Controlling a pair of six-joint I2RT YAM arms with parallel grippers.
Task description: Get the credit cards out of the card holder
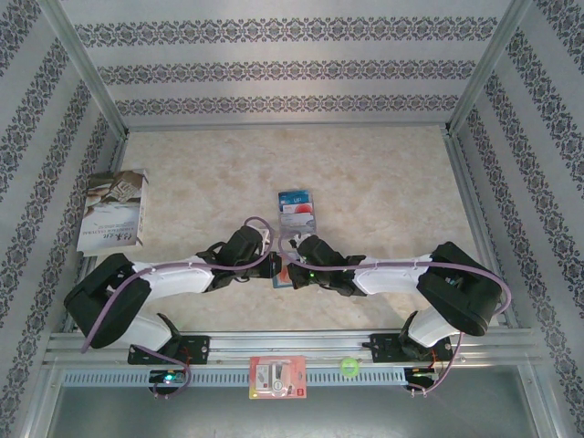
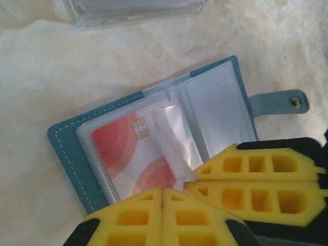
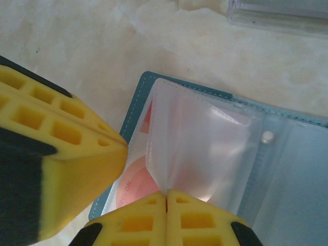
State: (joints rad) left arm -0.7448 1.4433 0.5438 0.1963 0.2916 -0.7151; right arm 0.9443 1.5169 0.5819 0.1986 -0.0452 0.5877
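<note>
The teal card holder point(image 2: 66, 148) point(image 3: 134, 107) lies open on the table, mostly hidden under both grippers in the top view. A red-and-white credit card point(image 2: 123, 148) point(image 3: 130, 184) sits in its left clear pocket. My left gripper point(image 2: 163, 190) point(image 1: 266, 260) is shut, its tips pinched on that card's near edge. My right gripper point(image 3: 166, 193) point(image 1: 297, 260) is shut on a clear pocket sleeve point(image 3: 205, 148) point(image 2: 171, 138) and holds it lifted off the card. Its yellow fingers point(image 2: 256, 179) reach in from the right. A blue card point(image 1: 294, 199) and a red-and-white one point(image 1: 299, 219) lie just beyond.
A pale book point(image 1: 114, 210) lies at the far left. A red-and-white packet point(image 1: 278, 376) and a green ball point(image 1: 347, 367) rest on the front rail. A clear plastic box point(image 2: 133, 10) point(image 3: 277, 13) stands just past the holder. The holder's snap strap point(image 2: 287, 101) sticks out to the right.
</note>
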